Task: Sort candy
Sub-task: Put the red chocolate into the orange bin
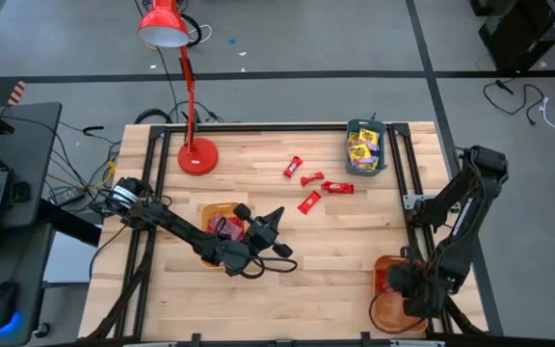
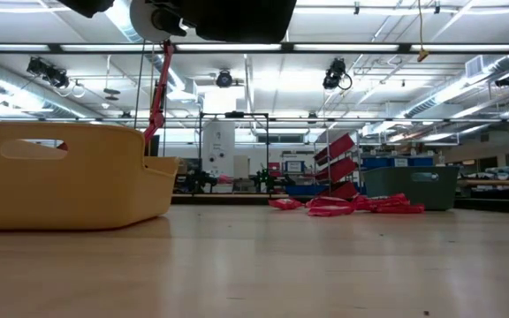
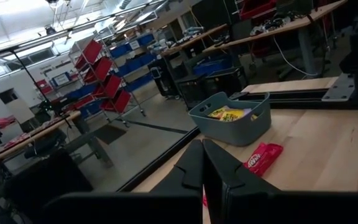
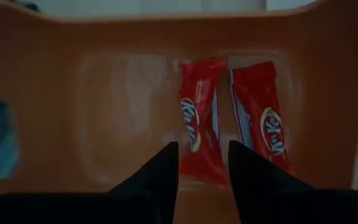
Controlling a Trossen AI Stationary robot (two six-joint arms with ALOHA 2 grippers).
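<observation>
Two arms work over a wooden counter (image 1: 287,289). At the far left edge of the counter stands a red lamp (image 1: 197,154), its shade (image 1: 164,26) hanging over the floor beyond.

Nearer the front, the left arm reaches across an orange tray (image 1: 210,214) that holds pinkish-purple and red candy (image 1: 223,226). The left pincer (image 1: 276,221) sits just right of that tray with its fingers pressed together and nothing between them; in the left wrist view the two dark fingers (image 3: 194,168) meet in a closed wedge. Past them lies a red candy (image 3: 263,157) on the wood, and behind it the teal tray (image 3: 232,118) with yellow packets (image 3: 229,114) inside.

Toward the middle of the counter, four red candies lie loose: one (image 1: 293,167) farthest back, one (image 1: 312,178) beside it, one (image 1: 336,187) to its right, and one (image 1: 308,201) nearest the front. From the low view they show as a red cluster (image 2: 347,205) left of the teal tray.

At the back right, the teal tray (image 1: 366,147) holds the yellow packets (image 1: 362,149).

At the front right corner, the right arm bends down over a second orange tray (image 1: 388,306). The right pincer (image 1: 414,289) hangs inside it, fingers (image 4: 160,171) partly apart and gripping nothing. Two red candies lie flat on the tray floor, side by side: one (image 4: 199,121) just beyond the gap between the fingers, the other (image 4: 263,121) beside it.
</observation>
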